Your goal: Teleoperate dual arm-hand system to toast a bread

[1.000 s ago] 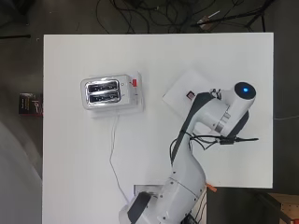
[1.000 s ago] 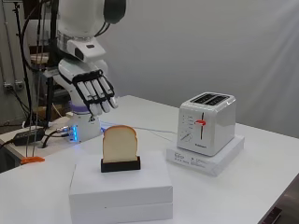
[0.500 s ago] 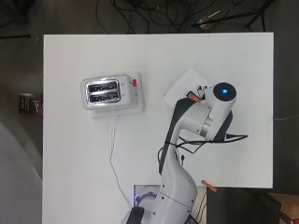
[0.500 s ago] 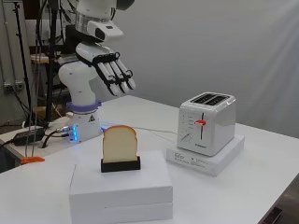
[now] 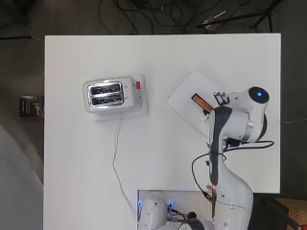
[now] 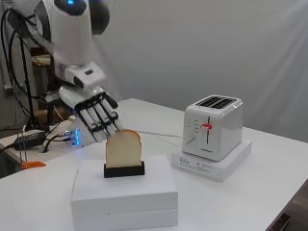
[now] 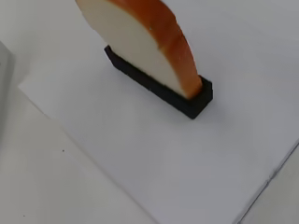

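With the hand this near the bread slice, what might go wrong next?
1. The bread slice stands upright in a small black holder; the hand, fingers straight and right behind it, might knock it over before closing on it.
2. The holder sits loose on the white box, so it may lift or slide with the slice.
3. The toaster slots are narrow; a tilted slice may catch on the rim.

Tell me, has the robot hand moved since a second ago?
Yes. In the side view the robot hand has come down and toward the bread, which stands unmoved in its black holder.
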Action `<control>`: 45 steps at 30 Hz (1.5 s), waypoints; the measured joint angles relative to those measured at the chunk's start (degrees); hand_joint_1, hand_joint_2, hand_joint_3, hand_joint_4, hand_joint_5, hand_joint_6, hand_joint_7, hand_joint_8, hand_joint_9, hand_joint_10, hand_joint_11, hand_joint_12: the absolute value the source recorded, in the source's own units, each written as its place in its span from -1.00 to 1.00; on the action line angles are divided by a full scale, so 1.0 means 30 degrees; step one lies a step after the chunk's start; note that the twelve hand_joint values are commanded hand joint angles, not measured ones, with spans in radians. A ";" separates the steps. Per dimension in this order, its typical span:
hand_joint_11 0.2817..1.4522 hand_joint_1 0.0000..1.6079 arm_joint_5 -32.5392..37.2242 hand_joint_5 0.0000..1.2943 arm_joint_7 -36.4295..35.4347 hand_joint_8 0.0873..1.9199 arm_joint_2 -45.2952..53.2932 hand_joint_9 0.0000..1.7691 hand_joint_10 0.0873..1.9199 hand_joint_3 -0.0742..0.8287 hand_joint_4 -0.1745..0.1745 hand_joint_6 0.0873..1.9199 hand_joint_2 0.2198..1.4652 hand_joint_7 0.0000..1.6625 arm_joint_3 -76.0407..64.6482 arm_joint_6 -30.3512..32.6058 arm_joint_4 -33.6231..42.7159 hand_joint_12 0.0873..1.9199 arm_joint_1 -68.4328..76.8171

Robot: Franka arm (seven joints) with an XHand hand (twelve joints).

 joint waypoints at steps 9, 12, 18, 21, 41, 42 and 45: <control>-0.57 -0.56 -0.2150 -0.28 0.2171 -1.00 -0.2942 -0.21 -1.00 -0.85 0.22 -1.00 0.33 -0.31 -0.3607 -0.0144 -0.0735 -1.00 0.3166; -0.59 -0.55 -0.2588 -0.26 0.2453 -1.00 -0.2924 -0.19 -1.00 -0.85 0.24 -1.00 0.33 -0.29 -0.3084 -0.0102 -0.1140 -1.00 0.3066; -0.65 -0.54 -0.2755 -0.28 0.2449 -1.00 -0.2896 -0.25 -1.00 -0.85 0.25 -1.00 0.31 -0.33 -0.2417 -0.0244 -0.1013 -1.00 0.3021; -0.67 -0.54 -0.2597 -0.28 0.2376 -1.00 -0.2850 -0.28 -1.00 -0.84 0.25 -1.00 0.32 -0.35 -0.1111 -0.0249 -0.1285 -1.00 0.2491; -0.26 0.44 0.1323 -0.19 0.2574 0.29 -0.3286 0.47 -1.00 -0.84 -0.72 0.60 0.70 0.03 0.4121 0.0975 0.0184 -0.71 0.1057; -0.25 0.44 0.1318 -0.18 0.2627 0.27 -0.3216 0.47 -1.00 -0.84 -0.72 0.61 0.70 0.03 0.4195 0.0739 0.0950 -0.73 0.1740; -0.23 0.48 0.0941 -0.11 0.2684 0.19 -0.3217 0.50 -1.00 -0.84 -0.87 0.50 0.65 0.11 0.4460 0.0705 0.2252 -0.77 0.3691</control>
